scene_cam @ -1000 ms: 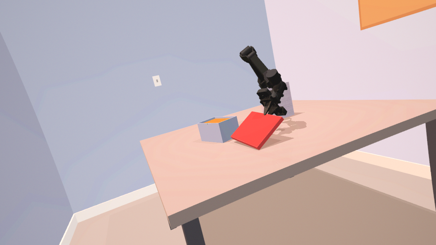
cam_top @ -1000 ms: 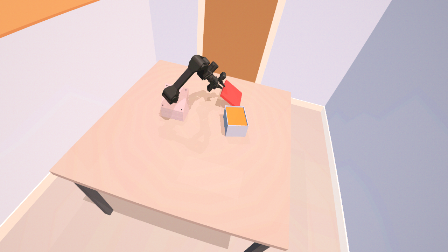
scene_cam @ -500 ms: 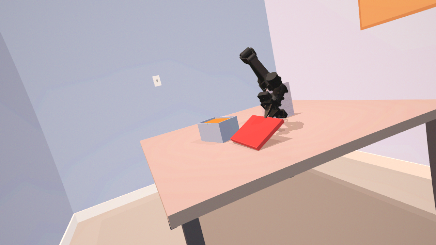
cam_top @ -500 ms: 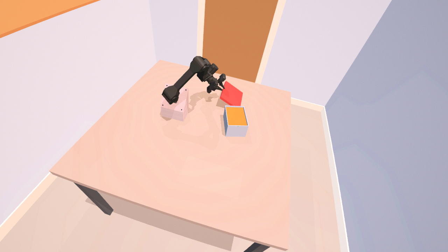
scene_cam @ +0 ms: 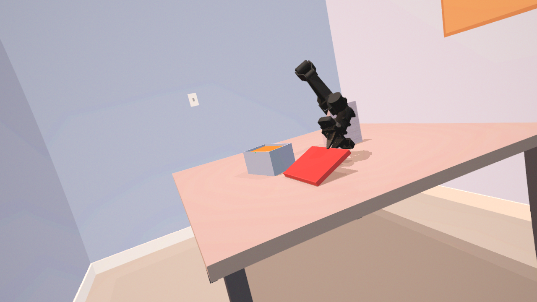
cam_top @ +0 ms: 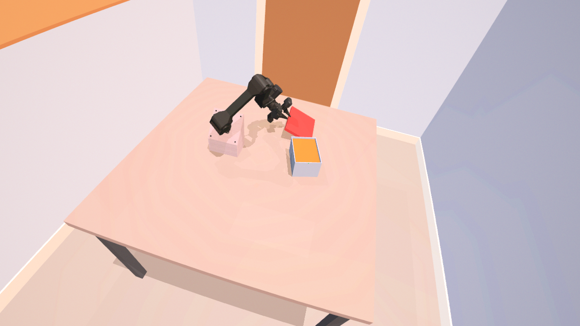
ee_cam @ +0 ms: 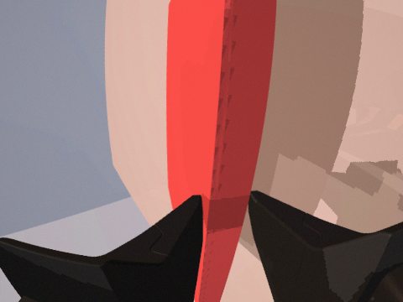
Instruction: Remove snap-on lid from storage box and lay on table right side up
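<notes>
The red lid (cam_top: 301,123) (scene_cam: 317,164) (ee_cam: 195,105) is off the box and tilted, its smooth face upward. Its low edge is at or close to the table top, and the edge nearer the arm is raised. My gripper (cam_top: 289,117) (scene_cam: 329,147) (ee_cam: 225,202) is shut on the lid's raised edge. In the wrist view the lid's rim runs between the two black fingertips. The storage box (cam_top: 306,170) (scene_cam: 260,164) stands upright and open, pale grey-blue with an orange inside, close beside the lid. The lid's underside is hidden in the top and exterior views.
The table (cam_top: 194,202) (scene_cam: 240,210) bears the box and the arm. The arm's pale block-shaped base (cam_top: 225,146) (scene_cam: 355,123) stands left of the box in the top view. The table's edge at the door side lies behind the lid there.
</notes>
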`<state>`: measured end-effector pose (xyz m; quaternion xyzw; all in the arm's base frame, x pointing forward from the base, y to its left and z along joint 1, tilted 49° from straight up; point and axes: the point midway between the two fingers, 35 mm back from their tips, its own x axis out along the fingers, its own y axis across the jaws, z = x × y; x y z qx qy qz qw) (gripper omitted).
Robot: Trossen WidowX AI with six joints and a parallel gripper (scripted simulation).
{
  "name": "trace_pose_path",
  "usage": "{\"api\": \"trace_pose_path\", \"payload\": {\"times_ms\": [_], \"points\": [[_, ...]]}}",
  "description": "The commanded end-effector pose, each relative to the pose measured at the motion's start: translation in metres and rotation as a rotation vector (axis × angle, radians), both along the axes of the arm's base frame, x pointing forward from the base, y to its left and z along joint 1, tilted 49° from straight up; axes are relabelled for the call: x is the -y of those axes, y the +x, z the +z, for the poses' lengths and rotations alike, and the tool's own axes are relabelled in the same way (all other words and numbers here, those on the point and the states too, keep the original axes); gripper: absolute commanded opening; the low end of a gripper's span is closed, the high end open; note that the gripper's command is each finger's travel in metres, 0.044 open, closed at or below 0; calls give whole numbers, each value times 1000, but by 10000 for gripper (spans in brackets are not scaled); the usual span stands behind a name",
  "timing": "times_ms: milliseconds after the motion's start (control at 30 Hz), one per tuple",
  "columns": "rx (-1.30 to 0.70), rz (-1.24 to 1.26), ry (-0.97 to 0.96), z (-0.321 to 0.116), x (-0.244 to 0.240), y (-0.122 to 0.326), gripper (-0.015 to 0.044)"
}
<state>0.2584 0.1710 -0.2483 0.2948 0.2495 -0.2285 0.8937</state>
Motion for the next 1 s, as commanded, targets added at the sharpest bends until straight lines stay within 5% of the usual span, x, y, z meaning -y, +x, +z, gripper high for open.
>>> {"api": "trace_pose_path", "payload": {"times_ms": [0, 300, 633, 967], "points": [[-21, -2, -23, -6, 10, -3, 0], [-21, -2, -24, -11, 16, -2, 0], [-21, -2, -23, -6, 6, 0, 263], [-22, -2, -23, -3, 11, -15, 440]]}}
